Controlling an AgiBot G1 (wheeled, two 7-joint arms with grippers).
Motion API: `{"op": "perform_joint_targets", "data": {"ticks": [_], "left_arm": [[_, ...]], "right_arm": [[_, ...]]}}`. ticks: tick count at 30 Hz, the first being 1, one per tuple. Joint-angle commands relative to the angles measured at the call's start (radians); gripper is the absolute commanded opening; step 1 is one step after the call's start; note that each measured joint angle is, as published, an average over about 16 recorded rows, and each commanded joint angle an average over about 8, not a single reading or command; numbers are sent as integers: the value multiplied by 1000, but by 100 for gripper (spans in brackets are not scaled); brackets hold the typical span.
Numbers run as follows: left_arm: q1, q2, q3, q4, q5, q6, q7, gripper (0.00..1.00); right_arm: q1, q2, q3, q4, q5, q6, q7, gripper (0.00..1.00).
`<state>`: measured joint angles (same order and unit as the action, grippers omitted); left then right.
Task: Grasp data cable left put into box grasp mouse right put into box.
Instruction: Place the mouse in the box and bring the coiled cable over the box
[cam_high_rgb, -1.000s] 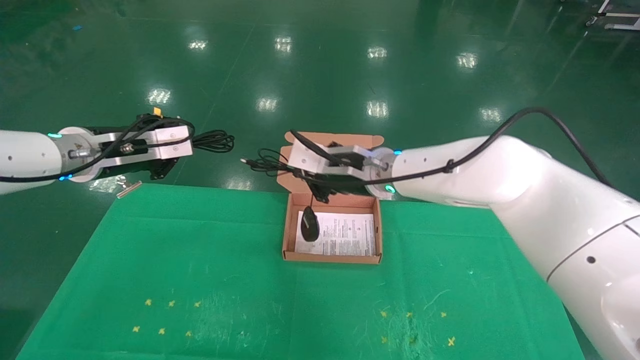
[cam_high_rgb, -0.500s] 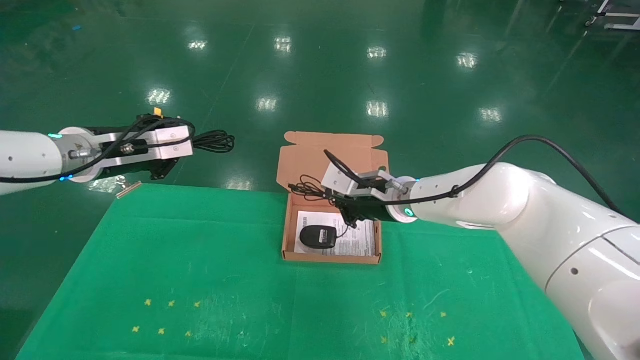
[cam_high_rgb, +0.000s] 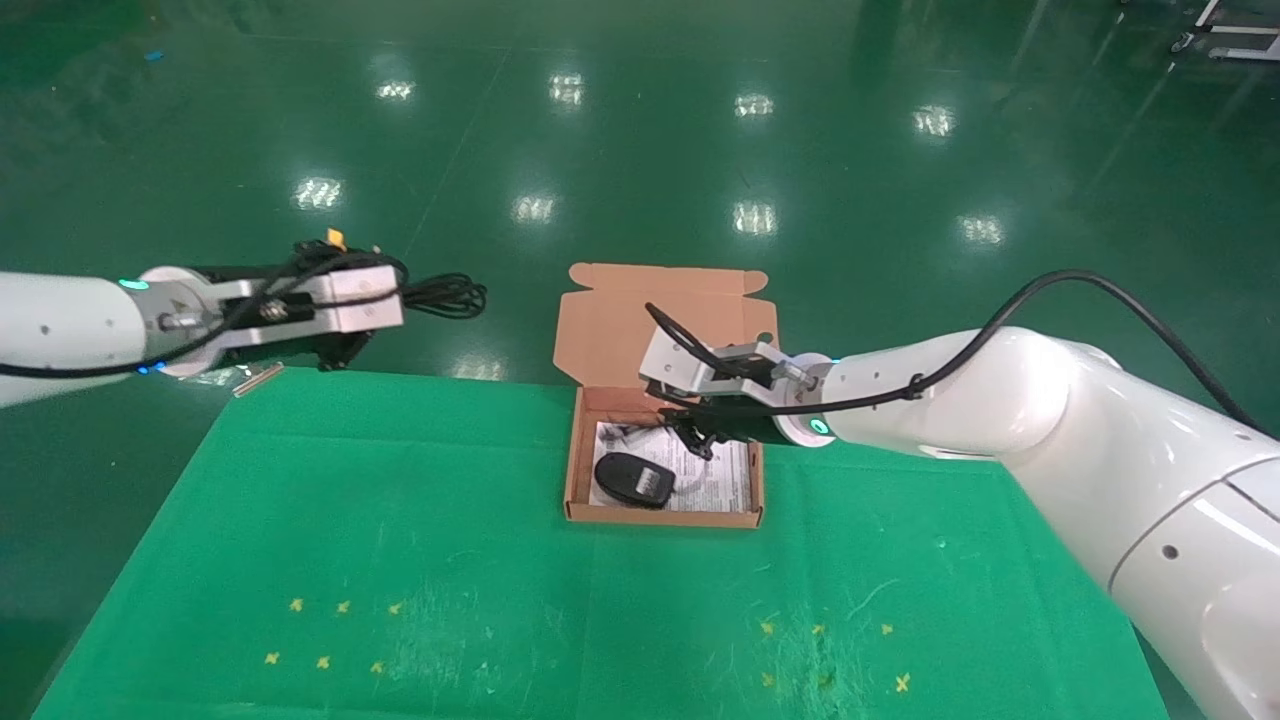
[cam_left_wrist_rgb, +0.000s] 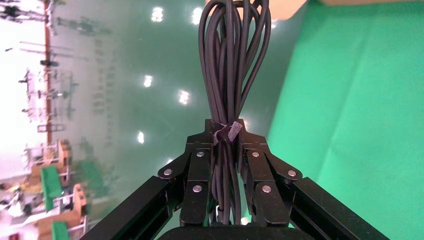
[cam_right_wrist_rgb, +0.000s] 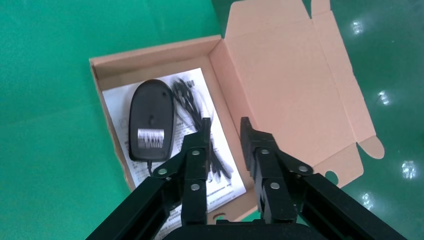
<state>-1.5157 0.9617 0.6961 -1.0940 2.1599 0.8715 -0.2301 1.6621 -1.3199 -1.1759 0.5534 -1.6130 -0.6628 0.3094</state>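
The box (cam_high_rgb: 572, 470) stands open at the table's far middle, its lid (cam_high_rgb: 640, 310) folded back. The mouse (cam_high_rgb: 632, 480) lies upside down inside on the white sheet, white label up. It also shows in the right wrist view (cam_right_wrist_rgb: 151, 120), with its cord (cam_right_wrist_rgb: 192, 105) bunched beside it. My right gripper (cam_high_rgb: 690, 437) hovers just over the box's far side, open and empty (cam_right_wrist_rgb: 225, 125). My left gripper (cam_high_rgb: 400, 297) is off the table's far left corner, shut on the data cable (cam_high_rgb: 450, 295), whose looped bundle (cam_left_wrist_rgb: 231, 60) sticks out past the fingers (cam_left_wrist_rgb: 227, 132).
A green cloth (cam_high_rgb: 400, 560) covers the table, with small yellow crosses (cam_high_rgb: 330, 630) near the front on both sides. A small metal strip (cam_high_rgb: 258, 373) lies at the far left corner. Shiny green floor lies beyond the table.
The mouse hung from my right gripper above the box a second ago. It now lies in the box with its cord, and the gripper has let go. My left gripper drifted slightly right with the cable.
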Motion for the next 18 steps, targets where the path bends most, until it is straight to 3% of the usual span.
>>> {"op": "perform_joint_targets", "data": {"ticks": [1,8,18], "left_arm": [[6,5,3,-2,-7,1,5,0],[46,72,29,28,-31,-34,59,0],[85,222,58,144,-107,-130,198,0]], "right_arm": [[0,5,-4,10,-2,-3,4,100],[23,76,-5,61,-14,-20,21,100],[56,248,-15,229,-70,-42,113,100]]}}
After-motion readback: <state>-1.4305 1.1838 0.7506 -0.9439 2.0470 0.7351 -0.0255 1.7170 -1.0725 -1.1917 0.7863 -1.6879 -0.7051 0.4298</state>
